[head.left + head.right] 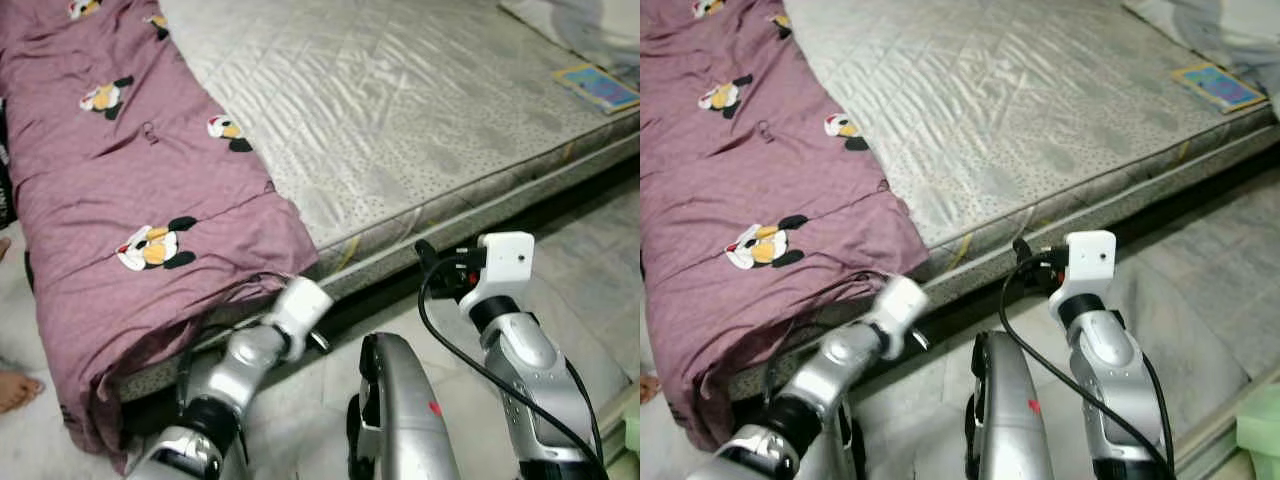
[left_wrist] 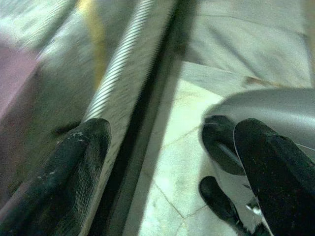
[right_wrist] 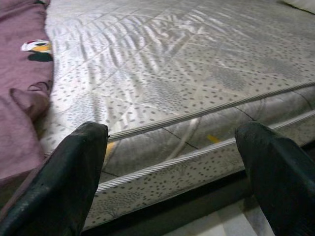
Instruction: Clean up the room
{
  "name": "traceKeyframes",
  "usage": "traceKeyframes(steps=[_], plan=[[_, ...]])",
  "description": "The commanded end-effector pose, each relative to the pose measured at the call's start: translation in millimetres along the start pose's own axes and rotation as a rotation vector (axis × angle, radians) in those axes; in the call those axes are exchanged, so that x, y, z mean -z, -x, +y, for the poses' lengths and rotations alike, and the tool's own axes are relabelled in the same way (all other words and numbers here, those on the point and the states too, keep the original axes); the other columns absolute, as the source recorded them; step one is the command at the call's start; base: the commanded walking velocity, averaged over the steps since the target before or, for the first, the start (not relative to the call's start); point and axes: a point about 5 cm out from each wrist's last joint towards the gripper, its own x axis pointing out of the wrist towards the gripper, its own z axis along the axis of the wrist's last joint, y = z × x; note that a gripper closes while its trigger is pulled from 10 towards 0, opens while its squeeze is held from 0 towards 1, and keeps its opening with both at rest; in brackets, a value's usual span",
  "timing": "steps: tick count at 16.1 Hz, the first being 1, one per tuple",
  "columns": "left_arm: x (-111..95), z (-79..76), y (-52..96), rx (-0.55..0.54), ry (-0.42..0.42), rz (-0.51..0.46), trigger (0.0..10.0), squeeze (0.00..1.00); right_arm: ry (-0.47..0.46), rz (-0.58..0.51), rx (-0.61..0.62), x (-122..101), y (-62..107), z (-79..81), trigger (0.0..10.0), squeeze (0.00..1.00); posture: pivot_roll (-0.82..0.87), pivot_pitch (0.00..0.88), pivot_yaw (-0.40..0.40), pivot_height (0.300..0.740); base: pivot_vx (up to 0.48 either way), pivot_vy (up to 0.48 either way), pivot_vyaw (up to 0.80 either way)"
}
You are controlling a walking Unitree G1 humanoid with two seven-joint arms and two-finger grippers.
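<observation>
A purple blanket (image 1: 120,200) printed with cartoon figures covers the left part of a grey quilted mattress (image 1: 400,110) and hangs over its front edge. My left gripper (image 2: 172,137) is low beside the mattress's front edge, just under the blanket's hanging corner, open with nothing between its fingers (image 2: 69,167). My right gripper (image 3: 172,137) hovers in front of the mattress's side, further right, open and empty, facing across the bare mattress top. Its white wrist camera (image 1: 505,260) stands above the floor gap.
A thin blue and yellow book (image 1: 597,87) lies at the mattress's far right. Pale bedding (image 1: 590,25) is bunched behind it. A person's bare foot (image 1: 15,390) rests on the floor at left. Pale tiled floor (image 1: 590,270) runs along the mattress; a green object (image 1: 1260,425) sits at bottom right.
</observation>
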Motion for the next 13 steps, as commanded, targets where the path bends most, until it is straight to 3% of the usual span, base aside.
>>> traceKeyframes(steps=[1, 2, 3, 5, 7, 8, 10, 11, 12, 13], plan=[[2, -3.1, 3.2, 0.040, -0.066, 0.004, 10.0, 0.00, 0.001, 0.005, 0.013, 2, -0.1, -3.1, 10.0, 0.00, -0.11, 0.102, 0.002, 0.532, 0.000, 0.000, 0.00], [-5, -2.5, 4.6, 0.041, -0.123, -0.032, 10.0, 0.00, 0.002, 0.000, 0.012, 3, -1.7, -2.9, 10.0, 0.00, -0.11, 0.097, 0.004, 0.532, 0.000, 0.000, 0.00], [-17, 4.8, 6.5, -0.018, -0.118, -0.092, 10.0, 0.00, 0.002, -0.003, 0.012, 4, -2.1, -2.7, 10.0, 0.00, -0.10, 0.095, 0.006, 0.532, 0.000, 0.000, 0.00], [-46, 33.7, 17.1, -0.247, -0.123, -0.264, 10.0, 0.00, 0.001, -0.009, 0.011, 5, -1.3, -1.2, 10.0, 0.00, -0.10, 0.093, 0.011, 0.532, 0.000, 0.000, 0.00], [-53, 66.2, 32.1, -0.497, -0.026, -0.321, 10.0, 0.00, -0.011, -0.013, 0.010, 6, 0.6, 0.1, 10.0, 0.00, -0.09, 0.096, 0.012, 0.532, 0.000, 0.000, 0.00], [-50, 74.5, 36.5, -0.554, 0.012, -0.310, 10.0, 0.00, -0.015, -0.012, 0.007, 7, 1.8, 0.9, 10.0, 0.00, -0.09, 0.100, 0.010, 0.532, 0.000, 0.000, 0.00], [-15, 113.1, 58.9, -0.792, 0.251, -0.167, 10.0, 0.00, -0.045, 0.019, -0.023, 10, 16.0, 6.2, 10.0, 0.00, -0.12, 0.135, 0.009, 0.532, 0.000, 0.000, 0.00], [-10, 117.4, 61.9, -0.808, 0.270, -0.145, 10.0, 0.00, -0.050, 0.026, -0.026, 10, 19.7, 6.9, 10.0, 0.00, -0.13, 0.146, 0.008, 0.532, 0.000, 0.000, 0.00], [5, 134.4, 71.3, -0.882, 0.323, -0.059, 10.0, 0.00, -0.068, 0.052, -0.026, 11, 32.4, 5.3, 10.0, 0.00, -0.15, 0.168, 0.009, 0.532, 0.000, 0.000, 0.00], [14, 140.5, 75.4, -0.916, 0.366, -0.006, 10.0, 0.00, -0.061, 0.065, -0.027, 11, 39.3, 3.6, 10.0, 0.00, -0.17, 0.187, 0.010, 0.532, 0.000, 0.000, 0.00]])
